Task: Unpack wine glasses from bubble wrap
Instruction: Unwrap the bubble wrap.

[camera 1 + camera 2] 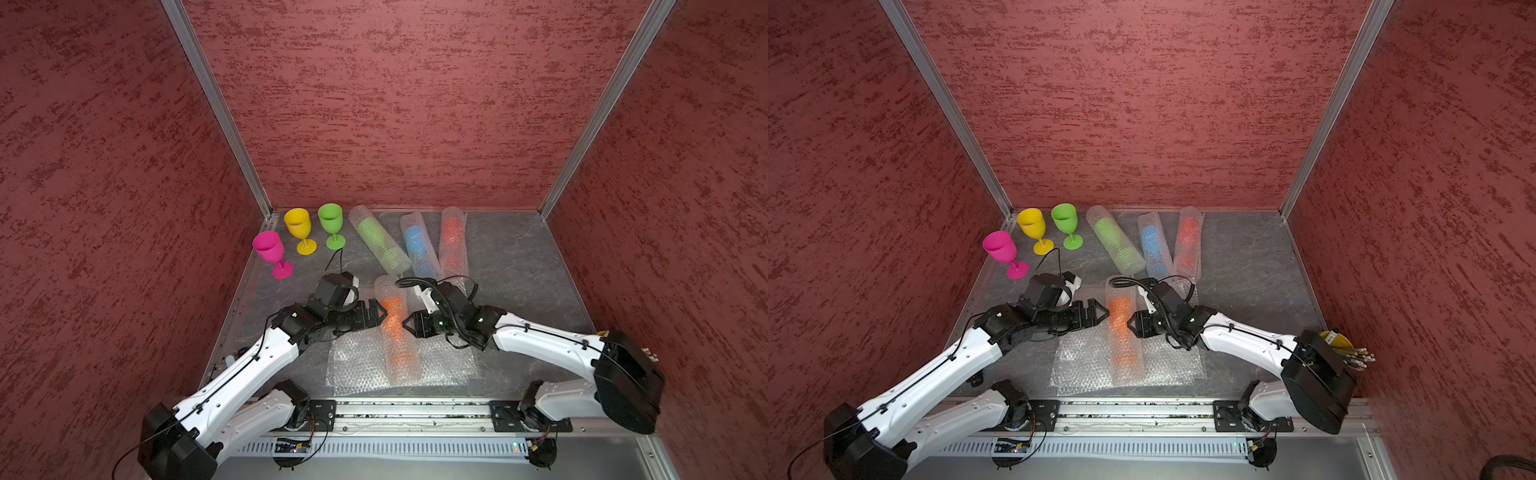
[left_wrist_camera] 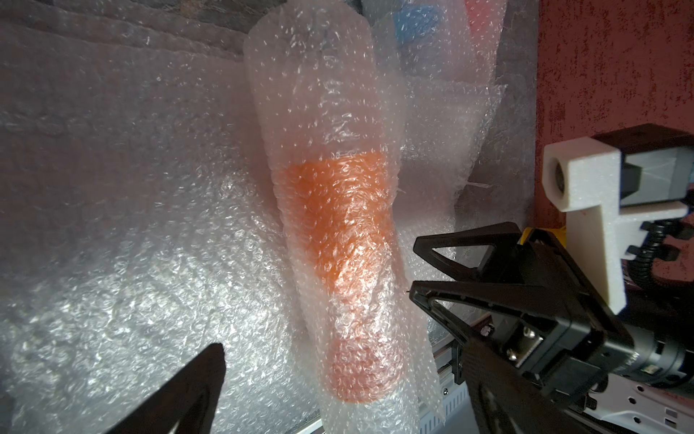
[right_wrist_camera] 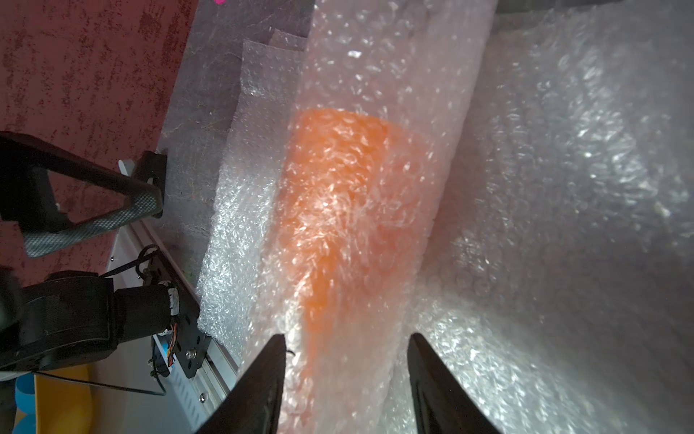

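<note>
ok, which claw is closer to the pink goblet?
Left. The left claw is on the same side of the bubble-wrapped orange goblet as the pink goblet; the right claw faces it across that roll, farther off.

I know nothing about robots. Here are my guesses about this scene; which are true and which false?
1. The pink goblet, yellow goblet and green goblet stand upright, unwrapped. True.
2. The orange goblet is out of its wrap. False: it lies inside a bubble wrap roll.
3. That roll lies between the left end effector and the right end effector. True.
4. The left end effector is shut. False: its jaws stand wide open.
5. The blue goblet stands upright. False: it lies wrapped at the back.
</note>
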Available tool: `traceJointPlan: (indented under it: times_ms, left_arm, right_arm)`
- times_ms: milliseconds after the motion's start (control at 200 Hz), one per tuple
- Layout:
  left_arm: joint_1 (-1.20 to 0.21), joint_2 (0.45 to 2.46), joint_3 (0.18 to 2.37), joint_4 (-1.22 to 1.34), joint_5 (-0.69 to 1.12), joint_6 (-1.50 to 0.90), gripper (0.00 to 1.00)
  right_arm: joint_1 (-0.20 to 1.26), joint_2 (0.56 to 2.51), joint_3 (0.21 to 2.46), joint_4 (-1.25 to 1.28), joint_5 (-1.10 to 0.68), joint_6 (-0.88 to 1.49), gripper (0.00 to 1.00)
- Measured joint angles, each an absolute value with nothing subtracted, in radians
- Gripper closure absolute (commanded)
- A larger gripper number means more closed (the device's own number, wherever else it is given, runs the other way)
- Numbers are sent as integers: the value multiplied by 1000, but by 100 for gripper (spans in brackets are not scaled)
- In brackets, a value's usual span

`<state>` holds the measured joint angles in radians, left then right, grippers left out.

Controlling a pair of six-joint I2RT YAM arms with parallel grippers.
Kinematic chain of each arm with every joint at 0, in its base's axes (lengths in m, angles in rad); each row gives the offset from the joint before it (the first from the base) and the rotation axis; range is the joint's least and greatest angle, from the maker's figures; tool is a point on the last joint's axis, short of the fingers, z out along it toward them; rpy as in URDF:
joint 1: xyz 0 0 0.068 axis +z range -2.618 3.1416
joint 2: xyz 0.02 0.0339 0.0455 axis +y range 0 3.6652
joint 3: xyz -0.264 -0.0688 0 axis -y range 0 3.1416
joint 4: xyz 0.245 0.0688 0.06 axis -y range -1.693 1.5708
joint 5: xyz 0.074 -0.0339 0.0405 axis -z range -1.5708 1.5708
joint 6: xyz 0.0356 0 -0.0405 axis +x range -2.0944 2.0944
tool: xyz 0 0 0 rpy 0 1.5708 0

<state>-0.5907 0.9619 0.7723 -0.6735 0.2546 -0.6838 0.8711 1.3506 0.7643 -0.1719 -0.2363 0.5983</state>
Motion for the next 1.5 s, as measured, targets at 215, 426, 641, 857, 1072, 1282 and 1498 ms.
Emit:
traceJointPlan:
  times_ms: [215,426,641,857,1072,1282,1498]
  left_arm:
    - [-591,962,771,-674,253,-684,0]
    - [-591,968,770,-674,253,-684,0]
    - [-598,997,770,-673,258,-684,0]
    - [-624,1022,742,-660,288,-692,0]
    - [-709,1091,715,-607,302,-710,5]
    - [-735,1151,672,-537,323,-729,13]
    - [-734,1180,648,-489,324,-728,18]
  right_arm:
    - [882,1332,739,-176,-244,582,59]
    - [888,1333,736,-186,-242,565,82]
    - [894,1336,736,-189,-233,556,100]
    - [907,1344,739,-182,-233,569,100]
    - [926,1344,750,-159,-243,611,100]
    - [952,1344,760,-147,-240,625,100]
    - [957,1367,806,-239,-132,604,100]
